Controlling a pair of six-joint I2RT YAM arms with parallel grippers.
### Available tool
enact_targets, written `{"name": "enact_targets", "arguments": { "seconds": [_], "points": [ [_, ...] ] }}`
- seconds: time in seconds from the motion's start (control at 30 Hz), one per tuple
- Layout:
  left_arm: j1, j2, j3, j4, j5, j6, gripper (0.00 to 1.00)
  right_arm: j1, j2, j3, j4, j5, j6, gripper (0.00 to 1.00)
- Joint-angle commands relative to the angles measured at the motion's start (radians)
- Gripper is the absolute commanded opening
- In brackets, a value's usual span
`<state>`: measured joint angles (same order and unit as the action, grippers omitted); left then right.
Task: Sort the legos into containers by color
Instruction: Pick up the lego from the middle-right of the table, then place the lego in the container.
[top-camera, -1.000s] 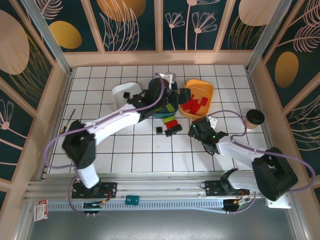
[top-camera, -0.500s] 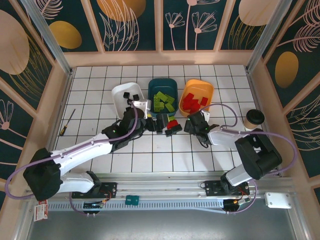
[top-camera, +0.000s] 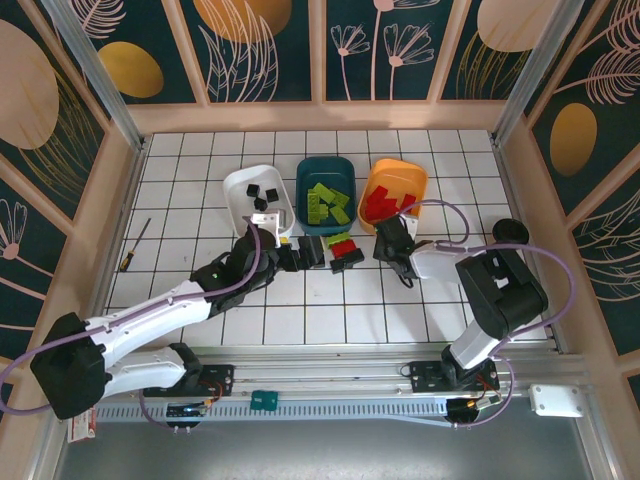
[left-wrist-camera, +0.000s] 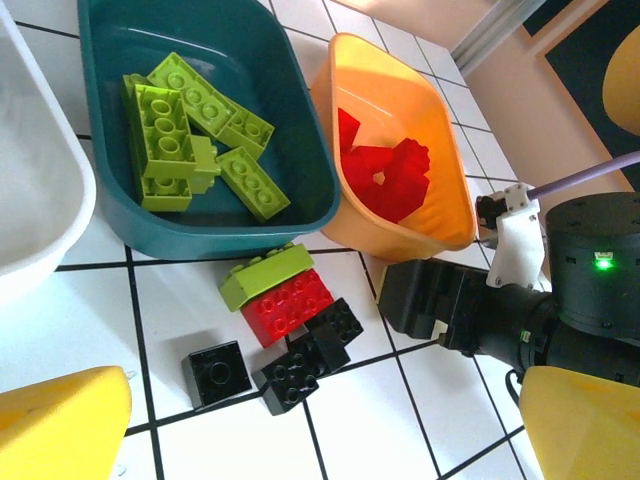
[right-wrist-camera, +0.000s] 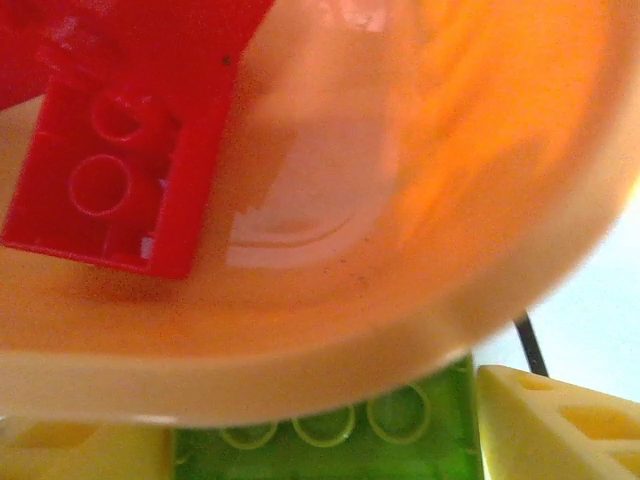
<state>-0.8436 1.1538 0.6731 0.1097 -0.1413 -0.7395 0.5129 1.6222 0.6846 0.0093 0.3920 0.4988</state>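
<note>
Right wrist | right claw (right-wrist-camera: 322, 442) closes on green lego (right-wrist-camera: 300, 450) at orange bin (right-wrist-camera: 300, 375) rim | left claw (left-wrist-camera: 325, 395) wide

Left gripper (top-camera: 298, 256) withdrew from dark teal plastic bin (top-camera: 325, 170) to its near-left; right gripper (top-camera: 384, 230), closing on lime green studded brick (right-wrist-camera: 320, 440), advanced toward bin's right.

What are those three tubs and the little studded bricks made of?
The orange tub, teal tub and white tub look like moulded plastic, smooth and glossy: the orange wall mirrors light softly. The lime bricks, red brick and black bricks look like hard shiny plastic, judging by crisp moulded studs and sharp edges.
</note>
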Motion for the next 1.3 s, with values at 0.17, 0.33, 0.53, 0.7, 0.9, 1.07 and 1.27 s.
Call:
{"name": "enact_targets", "arguments": {
  "seconds": [0.17,0.33,0.53,0.7,0.9,1.07,1.27],
  "points": [
    [-0.003,-0.035,-0.038,-0.013,-0.04,-0.018,0.99,0.062,-0.06,-0.038,0.025,-0.04,-0.039,0.57],
    [-0.004,-0.084,-0.062,-0.054,-0.094,-0.014,0.99,0.181,-0.207,-0.083,-0.051,-0.049,0.0,0.52],
    [-0.004,-0.177,-0.136,-0.099,-0.165,-0.03,0.99,0.346,-0.36,-0.005,-0.139,-0.036,0.008,0.5],
    [-0.004,-0.195,-0.183,-0.122,-0.174,-0.053,0.99,0.321,-0.217,0.189,-0.071,-0.061,-0.081,0.5],
    [-0.004,-0.213,-0.207,-0.133,-0.16,-0.067,0.99,0.202,0.087,0.449,-0.023,-0.135,-0.103,0.51],
    [-0.003,-0.192,-0.212,-0.134,-0.143,-0.063,0.99,0.153,0.267,0.623,-0.056,-0.154,-0.104,0.55],
    [-0.004,-0.115,-0.185,-0.11,-0.113,-0.032,0.98,0.14,0.324,0.714,-0.098,-0.155,-0.097,0.85]
  ]
}}
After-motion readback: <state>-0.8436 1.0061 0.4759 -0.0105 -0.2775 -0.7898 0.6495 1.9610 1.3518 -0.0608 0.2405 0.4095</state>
